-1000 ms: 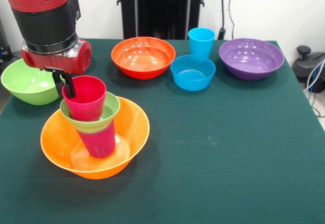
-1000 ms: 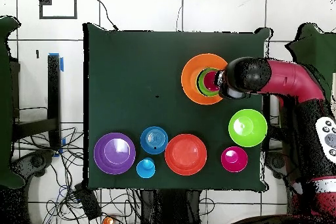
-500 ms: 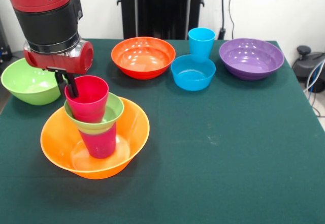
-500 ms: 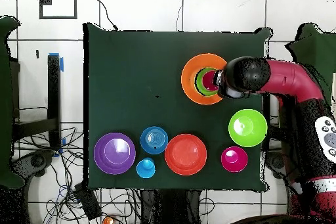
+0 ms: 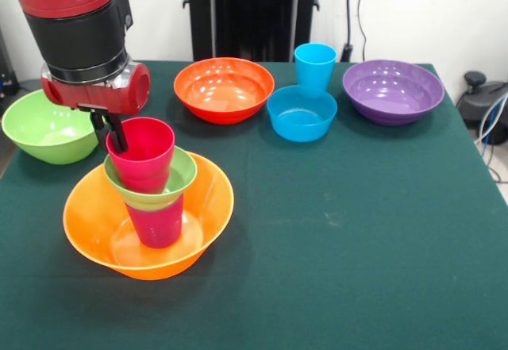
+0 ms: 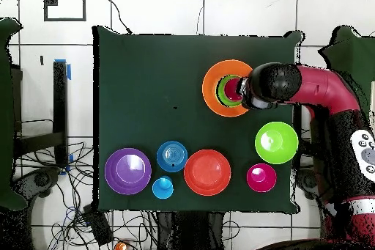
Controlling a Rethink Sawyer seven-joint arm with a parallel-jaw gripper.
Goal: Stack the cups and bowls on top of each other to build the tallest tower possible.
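The tower stands in the large orange bowl (image 5: 202, 207) (image 6: 213, 78). In it a purple-magenta cup (image 5: 159, 221) carries a small lime green bowl (image 5: 176, 177) (image 6: 222, 92). A red-pink cup (image 5: 145, 155) (image 6: 234, 90) sits upright in that green bowl. My gripper (image 5: 115, 137) (image 6: 242, 94) is shut on the red-pink cup's rim, on its left side in the front view. One finger reaches down inside the cup.
A large lime green bowl (image 5: 44, 128) (image 6: 276, 142) lies close to the arm. Along the far side in the front view are a red-orange bowl (image 5: 224, 88), a small blue bowl (image 5: 302, 114), a sky blue cup (image 5: 314, 66) and a purple bowl (image 5: 393, 90). A small pink-red bowl (image 6: 261, 177) shows overhead.
In the front view my gripper has moved slightly right with the red-pink cup. The small green bowl under it has shifted right as well.
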